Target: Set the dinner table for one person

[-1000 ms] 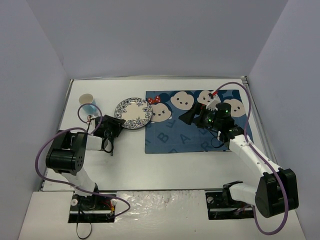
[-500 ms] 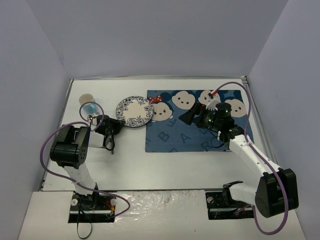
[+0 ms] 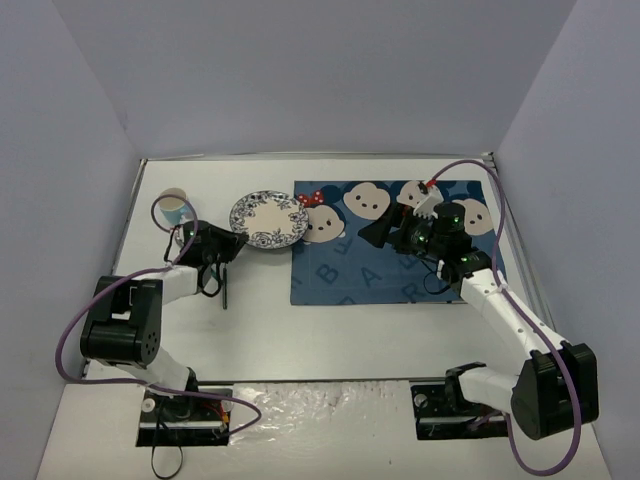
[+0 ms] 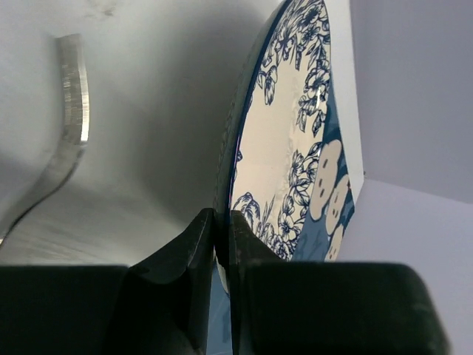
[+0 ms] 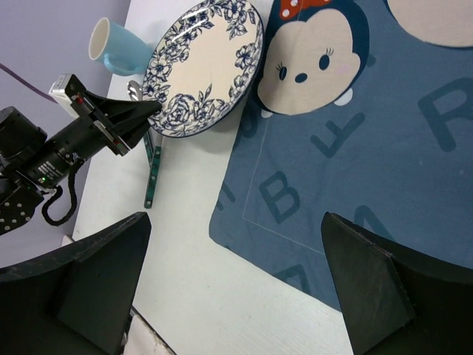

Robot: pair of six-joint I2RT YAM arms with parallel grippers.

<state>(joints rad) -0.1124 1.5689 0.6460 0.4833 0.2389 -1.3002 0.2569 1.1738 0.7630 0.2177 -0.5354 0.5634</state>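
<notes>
A blue-flowered plate [image 3: 268, 220] sits tilted at the left edge of the blue cartoon-face placemat [image 3: 395, 250] on the white dinner table [image 3: 330, 340]. My left gripper [image 3: 226, 243] is shut on the plate's left rim. In the left wrist view the rim [image 4: 225, 185] is pinched between the two black fingers. In the right wrist view the plate [image 5: 207, 66] and the left gripper [image 5: 140, 115] both show. My right gripper [image 3: 380, 232] hovers open and empty over the placemat [image 5: 355, 148].
A light blue cup [image 3: 175, 208] stands left of the plate, also in the right wrist view [image 5: 114, 46]. A utensil with a green handle [image 5: 153, 174] lies on the table beside the left gripper; its metal end shows in the left wrist view [image 4: 70, 111]. Walls enclose the table.
The left arm's elbow has swung left while its gripper stays on the plate's rim. The plate has shifted slightly toward the far side. The right gripper has stayed in about the same place.
</notes>
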